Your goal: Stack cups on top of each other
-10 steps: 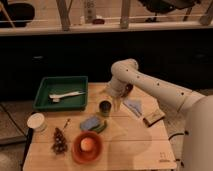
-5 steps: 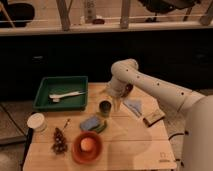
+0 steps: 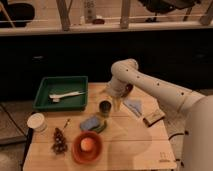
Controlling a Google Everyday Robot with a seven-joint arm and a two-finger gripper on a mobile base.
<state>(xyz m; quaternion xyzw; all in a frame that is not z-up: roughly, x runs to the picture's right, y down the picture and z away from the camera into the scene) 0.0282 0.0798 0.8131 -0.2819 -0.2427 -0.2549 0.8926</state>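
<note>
Hovering at the desk's (image 3: 135,150) centre, my gripper (image 3: 114,101) sits just at 1 o'clock of the dark cup (image 3: 105,107); it is open and holds nothing. The white cup (image 3: 36,121) stands well apart at 9 o'clock, near the desk's edge, below the green tray (image 3: 45,102). I judge the first pickup step is still to be done, nothing stacked yet. Next move calls for securing the dark cup and carrying it to the white one.
</note>
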